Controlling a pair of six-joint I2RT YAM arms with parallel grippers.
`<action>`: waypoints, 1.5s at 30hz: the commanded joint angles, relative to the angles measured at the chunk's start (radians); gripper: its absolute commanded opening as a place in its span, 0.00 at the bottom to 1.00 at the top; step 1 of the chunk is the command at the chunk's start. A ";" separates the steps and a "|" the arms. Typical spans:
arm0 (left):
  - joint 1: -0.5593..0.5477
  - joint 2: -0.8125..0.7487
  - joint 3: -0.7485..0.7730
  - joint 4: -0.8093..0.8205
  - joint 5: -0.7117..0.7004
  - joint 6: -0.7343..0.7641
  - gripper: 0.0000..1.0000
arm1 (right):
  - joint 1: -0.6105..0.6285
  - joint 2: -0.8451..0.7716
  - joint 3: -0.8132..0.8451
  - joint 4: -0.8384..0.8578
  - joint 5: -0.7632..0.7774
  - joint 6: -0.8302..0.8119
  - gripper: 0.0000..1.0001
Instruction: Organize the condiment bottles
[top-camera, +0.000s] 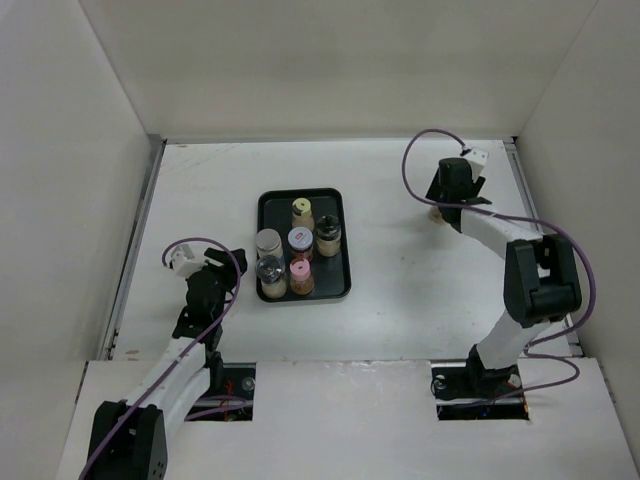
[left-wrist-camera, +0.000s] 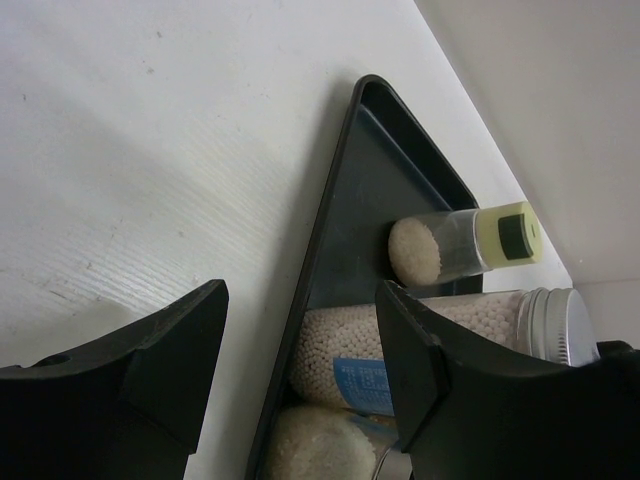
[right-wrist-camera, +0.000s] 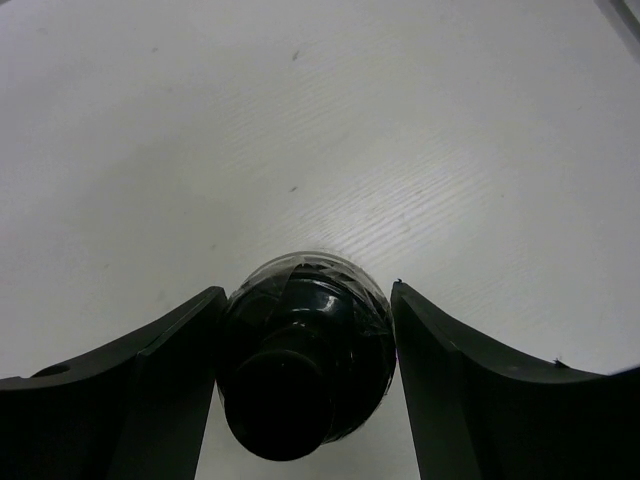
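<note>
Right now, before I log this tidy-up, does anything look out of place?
Yes: one small black-capped bottle is alone above the white table, far right of the flat black tray, held by the right gripper; six other bottles stand inside it.

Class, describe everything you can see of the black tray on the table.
The black tray is a flat rectangle with rounded corners and a low raised rim, slightly glossy. It lies flat on the white table, left of centre. Six bottles stand upright inside it. The left gripper hovers beside its left edge, apparently not touching.
</note>
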 joint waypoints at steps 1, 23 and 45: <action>-0.004 0.000 0.004 0.060 0.005 0.003 0.59 | 0.119 -0.176 -0.034 0.055 0.025 0.023 0.49; 0.019 -0.042 -0.001 0.035 0.015 0.003 0.59 | 0.827 -0.273 -0.142 0.078 0.052 0.128 0.49; 0.040 -0.027 0.017 -0.009 0.000 0.015 0.63 | 0.922 -0.290 -0.196 0.150 0.068 0.083 1.00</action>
